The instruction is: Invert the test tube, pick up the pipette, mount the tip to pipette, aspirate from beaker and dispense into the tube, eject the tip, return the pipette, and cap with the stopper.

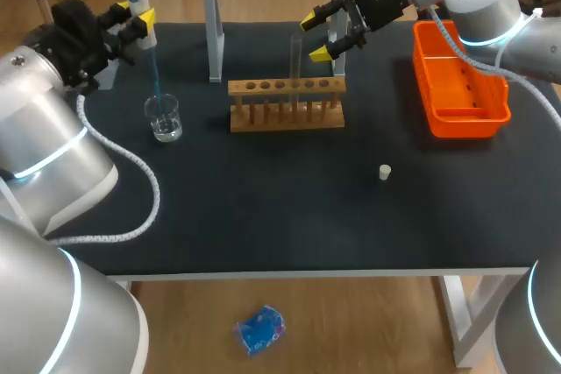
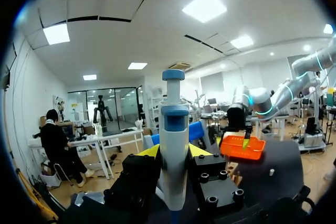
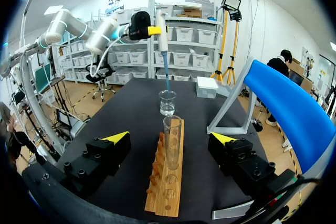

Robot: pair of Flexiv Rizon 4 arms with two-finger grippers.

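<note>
My left gripper (image 1: 133,24) is shut on the white and blue pipette (image 1: 143,8), held upright over the glass beaker (image 1: 164,118). Its long blue tip (image 1: 156,76) points down into the beaker's mouth. In the left wrist view the pipette (image 2: 174,145) stands between the yellow fingers. A clear test tube (image 1: 296,59) stands upright in the wooden rack (image 1: 287,104). My right gripper (image 1: 317,38) is open right beside the tube. In the right wrist view the tube (image 3: 172,136) stands between the wide-apart fingers, touching neither. The small white stopper (image 1: 384,172) lies on the mat.
An orange tray (image 1: 458,85) sits at the table's right, under my right arm. A grey post with a blue panel (image 1: 213,32) rises behind the rack. A white box (image 3: 207,86) rests near the beaker (image 3: 167,102).
</note>
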